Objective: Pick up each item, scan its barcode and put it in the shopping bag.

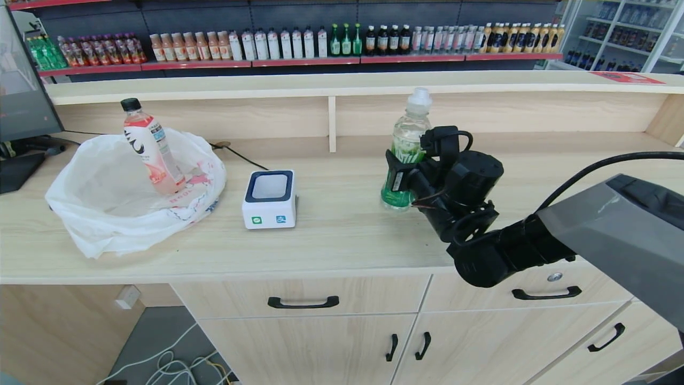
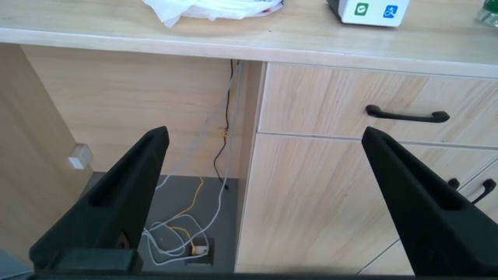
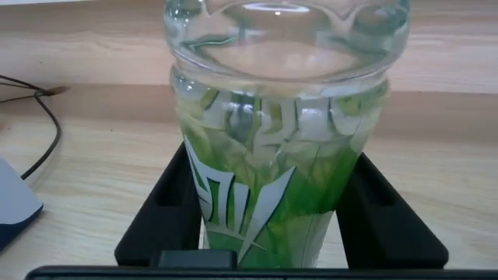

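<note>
One green bottle (image 1: 409,133), upright at the right of the desk (image 1: 342,240), is gripped by the right hand (image 1: 403,179), with the scanner (image 1: 270,199) lying to its left and the shopping bag (image 1: 101,203) farther left, while the left hand (image 2: 264,140) is held with fingers spread wide.

The right gripper (image 1: 398,181) covers the green bottle's (image 1: 409,133) lower side — label partly hidden. The left wrist view crops the scanner (image 2: 369,11) and shopping bag (image 2: 210,9).
</note>
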Controlling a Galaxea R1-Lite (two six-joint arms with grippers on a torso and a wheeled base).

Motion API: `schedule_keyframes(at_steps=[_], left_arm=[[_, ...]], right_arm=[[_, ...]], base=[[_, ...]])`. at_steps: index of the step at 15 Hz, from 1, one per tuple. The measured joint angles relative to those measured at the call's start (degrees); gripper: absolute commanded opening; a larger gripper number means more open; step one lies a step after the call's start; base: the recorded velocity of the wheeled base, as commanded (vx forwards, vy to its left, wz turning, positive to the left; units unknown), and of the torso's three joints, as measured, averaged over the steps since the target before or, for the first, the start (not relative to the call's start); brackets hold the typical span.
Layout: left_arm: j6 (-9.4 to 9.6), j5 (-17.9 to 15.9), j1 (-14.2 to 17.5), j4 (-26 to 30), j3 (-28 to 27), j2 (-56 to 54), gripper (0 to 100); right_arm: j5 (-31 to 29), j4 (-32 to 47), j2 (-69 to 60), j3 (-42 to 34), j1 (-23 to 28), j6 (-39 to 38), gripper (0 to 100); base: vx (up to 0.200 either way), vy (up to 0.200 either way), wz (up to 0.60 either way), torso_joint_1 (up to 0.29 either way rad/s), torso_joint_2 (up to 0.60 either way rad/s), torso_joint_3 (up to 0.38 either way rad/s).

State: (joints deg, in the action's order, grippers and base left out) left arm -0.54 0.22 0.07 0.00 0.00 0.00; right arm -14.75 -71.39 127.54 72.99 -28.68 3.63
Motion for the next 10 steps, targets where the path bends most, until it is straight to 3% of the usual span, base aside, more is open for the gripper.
schedule_keyframes(at_steps=[10], left_arm=[[0.02, 0.02, 0.00, 0.00, 0.00, 0.00, 100]], right_arm=[[0.13, -0.21, -8.16, -3.47, -0.66, 0.30, 0]], base=[[0.000, 0.000, 0.00, 0.000, 0.00, 0.000]])
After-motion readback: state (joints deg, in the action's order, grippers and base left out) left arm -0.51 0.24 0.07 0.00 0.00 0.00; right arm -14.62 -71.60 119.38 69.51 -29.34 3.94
